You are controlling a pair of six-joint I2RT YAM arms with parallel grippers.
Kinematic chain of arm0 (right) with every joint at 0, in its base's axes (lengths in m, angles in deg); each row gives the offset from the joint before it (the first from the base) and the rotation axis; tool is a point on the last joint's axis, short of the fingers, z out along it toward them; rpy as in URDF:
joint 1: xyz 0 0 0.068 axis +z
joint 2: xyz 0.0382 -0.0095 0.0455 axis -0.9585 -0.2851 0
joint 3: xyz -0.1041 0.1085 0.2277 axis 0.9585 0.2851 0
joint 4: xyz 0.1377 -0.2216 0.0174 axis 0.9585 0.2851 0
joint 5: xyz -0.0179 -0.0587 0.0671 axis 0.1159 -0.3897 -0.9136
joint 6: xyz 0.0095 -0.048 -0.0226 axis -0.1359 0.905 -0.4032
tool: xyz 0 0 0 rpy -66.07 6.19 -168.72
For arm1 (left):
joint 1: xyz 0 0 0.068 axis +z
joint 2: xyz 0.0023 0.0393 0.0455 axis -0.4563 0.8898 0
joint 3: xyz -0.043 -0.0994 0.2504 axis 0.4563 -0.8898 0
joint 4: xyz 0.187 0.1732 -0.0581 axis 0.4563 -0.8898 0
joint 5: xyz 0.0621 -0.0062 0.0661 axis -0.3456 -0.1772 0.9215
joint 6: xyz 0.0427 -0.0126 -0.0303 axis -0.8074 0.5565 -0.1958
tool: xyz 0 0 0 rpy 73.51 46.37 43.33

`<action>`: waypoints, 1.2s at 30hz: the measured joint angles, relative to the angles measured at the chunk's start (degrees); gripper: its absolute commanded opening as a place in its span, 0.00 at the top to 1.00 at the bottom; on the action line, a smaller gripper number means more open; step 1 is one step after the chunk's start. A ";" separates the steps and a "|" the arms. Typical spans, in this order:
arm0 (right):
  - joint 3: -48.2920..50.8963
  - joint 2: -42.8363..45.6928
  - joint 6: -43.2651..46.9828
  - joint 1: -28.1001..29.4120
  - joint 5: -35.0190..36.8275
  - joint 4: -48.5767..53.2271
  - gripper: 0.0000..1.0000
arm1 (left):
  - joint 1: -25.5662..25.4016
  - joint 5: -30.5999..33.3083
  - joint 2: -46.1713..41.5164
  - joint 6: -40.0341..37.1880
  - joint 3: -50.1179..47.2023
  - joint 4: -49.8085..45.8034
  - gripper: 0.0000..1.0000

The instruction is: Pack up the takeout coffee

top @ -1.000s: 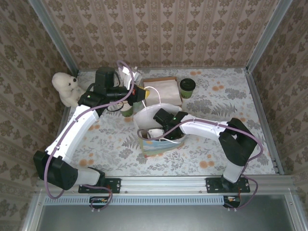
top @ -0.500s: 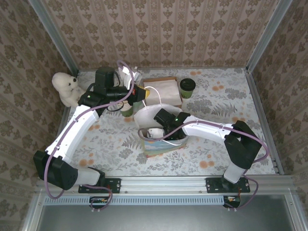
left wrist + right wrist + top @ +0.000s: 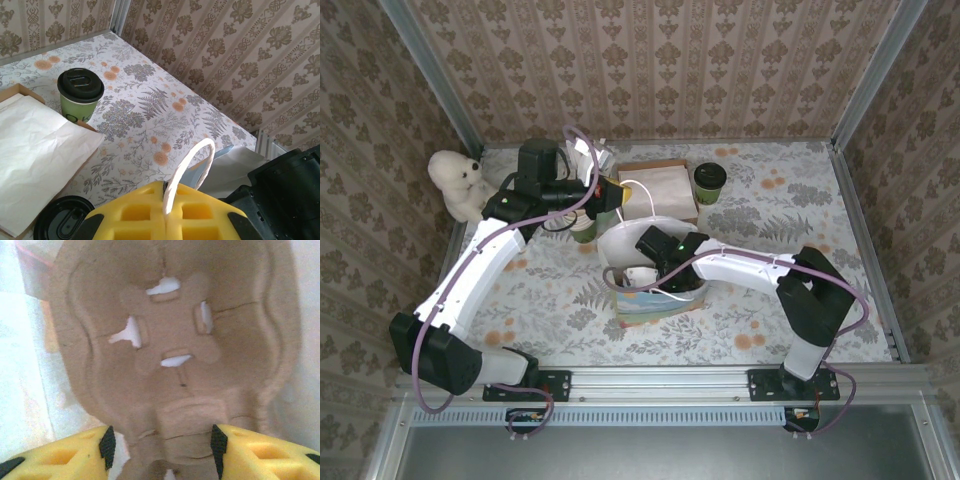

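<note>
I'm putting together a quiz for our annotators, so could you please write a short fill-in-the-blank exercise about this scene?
1. The left end effector is shut on the white rope ____ of the bag.
2. The takeout coffee is a green cup with a ____ lid.
3. Between the open fingers of the right end effector lies the edge of a ____ cup carrier.

Missing words: handle; black; brown.

The brown pulp tray (image 3: 175, 390) is blurred and runs off the right wrist view's top. The left wrist view's bottom edge cuts a black lid (image 3: 62, 220).
</note>
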 measured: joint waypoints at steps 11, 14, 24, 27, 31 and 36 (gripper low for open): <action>-2.69 10.36 -3.52 0.00 -0.07 -0.37 0.00 | 0.00 0.04 0.00 -0.04 0.00 0.00 1.00; -2.86 12.02 -4.55 0.00 0.31 -0.59 0.00 | 0.00 0.04 0.00 -0.24 0.00 0.00 1.00; -3.02 23.34 -8.02 0.00 0.11 -6.80 0.00 | 0.00 0.00 -0.07 -0.44 -0.50 0.02 1.00; -5.44 24.41 -10.49 0.00 0.09 -7.21 0.00 | 0.00 -0.39 -0.07 -0.44 -0.70 0.15 1.00; -9.64 24.48 -12.61 -0.70 -0.39 -6.29 0.00 | 0.00 -0.59 -0.20 -0.44 -1.40 0.37 1.00; -10.03 26.47 -15.47 -5.79 -2.75 -4.87 0.00 | 0.00 -0.92 -0.55 -0.44 -1.46 0.48 1.00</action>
